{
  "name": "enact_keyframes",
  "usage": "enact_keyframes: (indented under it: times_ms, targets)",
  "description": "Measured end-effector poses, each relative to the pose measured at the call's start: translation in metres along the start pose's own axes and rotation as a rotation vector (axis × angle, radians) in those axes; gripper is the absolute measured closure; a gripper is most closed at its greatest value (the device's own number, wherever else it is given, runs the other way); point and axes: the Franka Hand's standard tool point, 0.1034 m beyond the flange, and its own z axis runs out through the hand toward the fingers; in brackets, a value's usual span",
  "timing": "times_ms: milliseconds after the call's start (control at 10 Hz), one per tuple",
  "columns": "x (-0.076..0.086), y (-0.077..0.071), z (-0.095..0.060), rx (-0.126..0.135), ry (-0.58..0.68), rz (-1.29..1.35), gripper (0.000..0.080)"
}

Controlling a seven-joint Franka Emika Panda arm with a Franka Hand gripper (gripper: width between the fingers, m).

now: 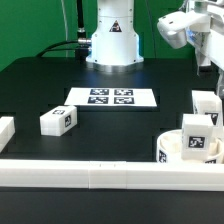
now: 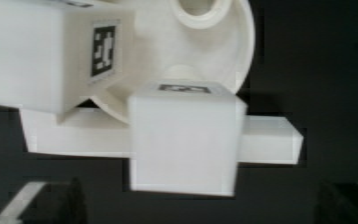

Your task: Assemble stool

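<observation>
The round white seat lies at the exterior view's right, against the front rail. One tagged leg rests on or against it. A second leg stands just behind, and a third leg lies apart, left of centre. My gripper hangs high over the right-hand group, open and holding nothing. In the wrist view the seat shows with a tagged leg across it and another leg block nearer. The gripper has its dark fingertips wide apart, well above that block.
The marker board lies flat mid-table before the robot base. A long low white rail runs along the front, with a short white block at the left edge. A white bar crosses beside the near leg.
</observation>
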Motion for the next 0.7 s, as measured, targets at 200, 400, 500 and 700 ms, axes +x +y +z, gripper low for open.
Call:
enact_keyframes:
  times_ms: [200, 400, 500, 700]
  targets:
    - [-0.004, 0.005, 0.005, 0.001, 0.005, 0.010, 0.0150]
    - [-0.006, 0.009, 0.015, 0.007, 0.012, 0.026, 0.0150]
    - [-0.004, 0.008, 0.018, 0.011, 0.014, 0.027, 0.0150]
    - [0.000, 0.008, 0.020, 0.011, 0.015, 0.029, 0.0179]
